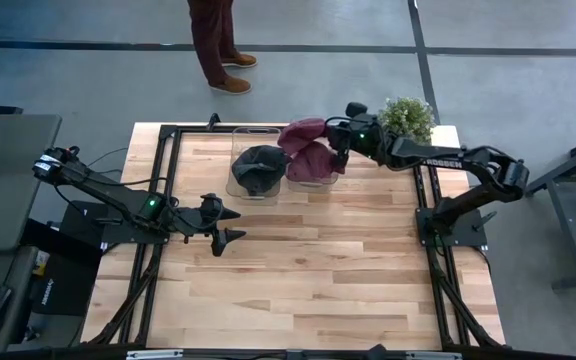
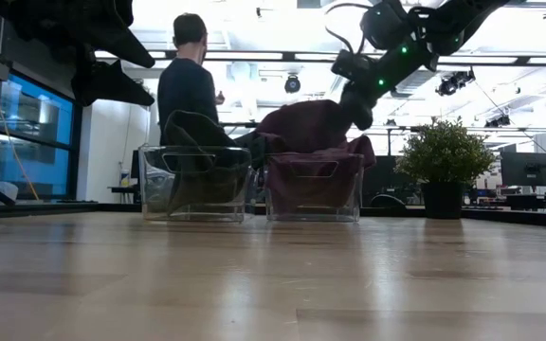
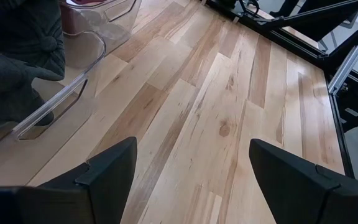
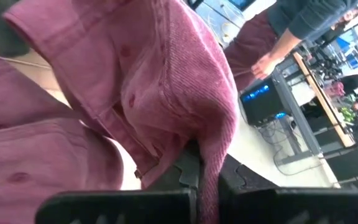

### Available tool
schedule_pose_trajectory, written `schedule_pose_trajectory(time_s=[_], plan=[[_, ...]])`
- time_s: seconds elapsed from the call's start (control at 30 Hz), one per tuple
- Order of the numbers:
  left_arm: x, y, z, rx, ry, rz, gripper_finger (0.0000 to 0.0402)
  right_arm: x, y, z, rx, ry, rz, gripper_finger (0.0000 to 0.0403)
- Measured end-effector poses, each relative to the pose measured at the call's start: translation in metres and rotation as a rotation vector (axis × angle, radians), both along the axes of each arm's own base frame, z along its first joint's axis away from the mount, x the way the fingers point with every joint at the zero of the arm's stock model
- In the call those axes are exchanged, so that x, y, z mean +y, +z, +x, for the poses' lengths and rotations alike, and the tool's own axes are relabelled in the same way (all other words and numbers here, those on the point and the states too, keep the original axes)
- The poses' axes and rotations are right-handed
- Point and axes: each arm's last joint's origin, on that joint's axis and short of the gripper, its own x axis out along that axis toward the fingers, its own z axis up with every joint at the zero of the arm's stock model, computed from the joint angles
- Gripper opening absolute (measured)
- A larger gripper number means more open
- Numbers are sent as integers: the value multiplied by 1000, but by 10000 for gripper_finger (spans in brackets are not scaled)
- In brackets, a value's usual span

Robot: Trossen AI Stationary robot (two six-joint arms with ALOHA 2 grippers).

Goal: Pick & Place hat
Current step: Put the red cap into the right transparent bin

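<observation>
A maroon corduroy hat (image 1: pixel 302 134) hangs over the right clear bin (image 1: pixel 313 182), with my right gripper (image 1: pixel 339 152) shut on it. A second maroon hat (image 4: pixel 23 155) lies in that bin below it. A dark grey hat (image 1: pixel 258 168) sits in the left clear bin (image 1: pixel 236 186), its crown sticking up above the rim (image 2: pixel 197 133). My left gripper (image 1: pixel 224 224) stands open above the bare table, nearer and left of the bins, with nothing between its fingers (image 3: pixel 114 165). My right gripper pinches an edge of the maroon hat (image 4: pixel 211 163) between its two fingers; one layer or several, I cannot tell. The fingers come from the table's right, slanting a little downward. The hat spreads away from the fingers above the bin (image 2: pixel 306 123); whether it touches the hat below, I cannot tell.
A potted plant (image 1: pixel 408 116) stands at the table's far right corner, close behind my right arm. A person (image 1: pixel 218 45) stands beyond the far edge. The wooden table (image 1: pixel 308 280) lies bare nearer than the bins.
</observation>
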Motion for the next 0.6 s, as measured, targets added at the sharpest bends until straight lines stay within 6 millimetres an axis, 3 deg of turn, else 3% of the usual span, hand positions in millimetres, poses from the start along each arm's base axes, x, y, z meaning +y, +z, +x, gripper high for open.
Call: schedule_pose_trajectory(time_s=[0.6], plan=[[0,0,0,0,0,0,302,5,-41,22,142,6,42,0]])
